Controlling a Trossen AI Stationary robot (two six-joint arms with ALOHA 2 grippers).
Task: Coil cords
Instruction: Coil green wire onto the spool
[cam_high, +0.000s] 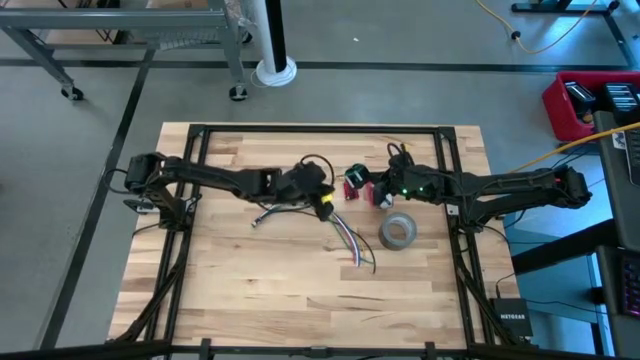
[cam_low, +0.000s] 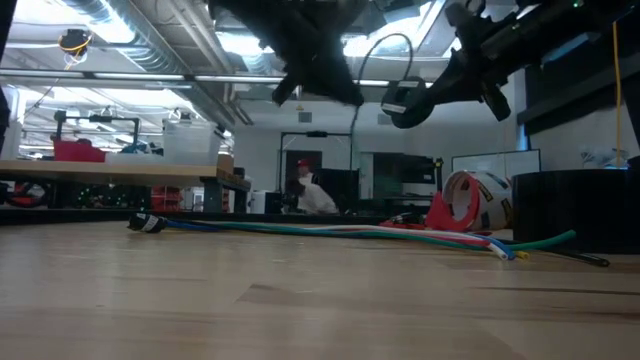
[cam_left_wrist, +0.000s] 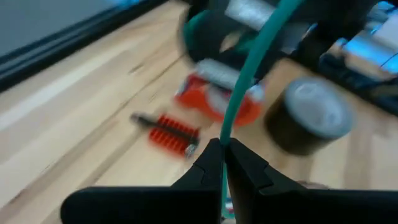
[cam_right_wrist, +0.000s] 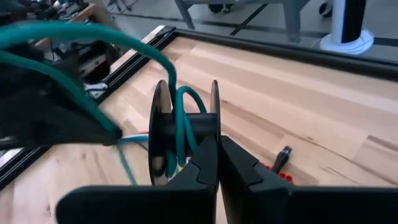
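- Left wrist view: left hand (cam_left_wrist: 222, 163) pinching green wire (cam_left_wrist: 249, 68) above worktop (cam_left_wrist: 81, 93).
- Right hand (cam_right_wrist: 217, 163) clamping spool (cam_right_wrist: 184, 134), wire winding around it.

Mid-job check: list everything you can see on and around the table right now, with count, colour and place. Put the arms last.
green wire: one, green, runs in a slack curve from the left gripper over to the spool.
spool: one, dark, held by the right gripper above the table's middle, a few green turns on it.
cord bundle: one, multicoloured strands, flat on the table.
tape roll: one, grey, on the table near the right arm.
red pieces: a small red cluster at centre.
red comb-like piece: one, on the wood.
table: one, light wood.
person: one, far behind.
left gripper: shut on the green wire.
right gripper: shut on the spool.
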